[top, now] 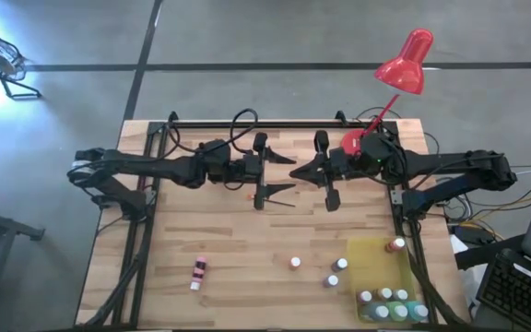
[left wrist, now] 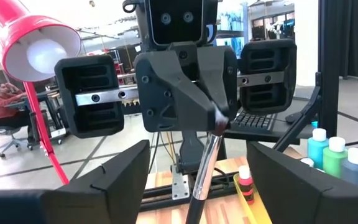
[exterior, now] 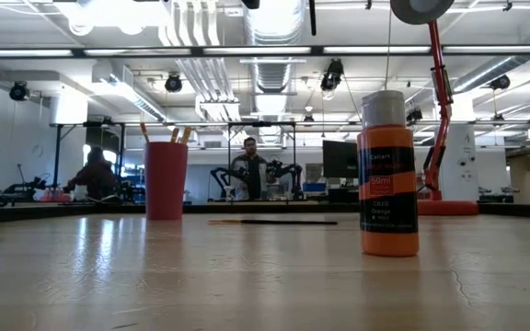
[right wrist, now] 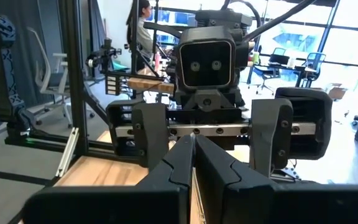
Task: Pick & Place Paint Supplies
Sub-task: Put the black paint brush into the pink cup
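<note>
My two grippers meet nose to nose above the middle of the table. My right gripper (top: 304, 171) is shut on a thin paintbrush (left wrist: 204, 168) with a silver ferrule, which hangs below its fingertips. My left gripper (top: 284, 175) is open. Its two fingers stand on either side of the hanging brush without touching it, as the left wrist view shows. A second brush (exterior: 274, 222) lies flat on the table. An orange paint bottle (exterior: 389, 175) stands upright on its base near the low camera. Other small bottles (top: 332, 279) stand at the near right. My right gripper pinches the paintbrush's upper end (left wrist: 218, 127), just above the silver ferrule, between its two shut fingertips. The fingers lie level and point toward the table's left. The brush hangs below them, slanted and clear of the table, with its lower end out of view.
A flat yellow tray (top: 376, 254) with several bottles lies at the near right corner. A pink bottle (top: 197, 272) lies on its side near the front left. A red desk lamp (top: 406, 63) stands at the far right. A red cup (exterior: 166, 179) holds brushes.
</note>
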{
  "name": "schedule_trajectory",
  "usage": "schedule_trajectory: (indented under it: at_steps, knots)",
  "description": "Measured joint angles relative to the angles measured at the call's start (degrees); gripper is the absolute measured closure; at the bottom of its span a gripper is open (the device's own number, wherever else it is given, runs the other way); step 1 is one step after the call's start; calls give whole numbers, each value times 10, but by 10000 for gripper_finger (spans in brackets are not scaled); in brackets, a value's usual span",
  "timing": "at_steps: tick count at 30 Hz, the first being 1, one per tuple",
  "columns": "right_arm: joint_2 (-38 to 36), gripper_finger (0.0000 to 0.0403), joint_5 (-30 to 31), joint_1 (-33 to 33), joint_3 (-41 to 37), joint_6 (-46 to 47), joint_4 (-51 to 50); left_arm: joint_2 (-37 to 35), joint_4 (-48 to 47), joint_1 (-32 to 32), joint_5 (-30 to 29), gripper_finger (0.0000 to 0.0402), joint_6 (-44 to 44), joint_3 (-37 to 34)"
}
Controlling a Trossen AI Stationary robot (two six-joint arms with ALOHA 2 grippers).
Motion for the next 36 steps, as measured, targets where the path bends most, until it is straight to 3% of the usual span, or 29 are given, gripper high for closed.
schedule_trajectory:
  at_steps: [31,36]
  knots:
    - [-1,395,0,0,0,2,-14,-6,-7,0,0,386,-4,0]
    - [-1,395,0,0,0,2,-13,-7,-8,0,1,391,-5,0]
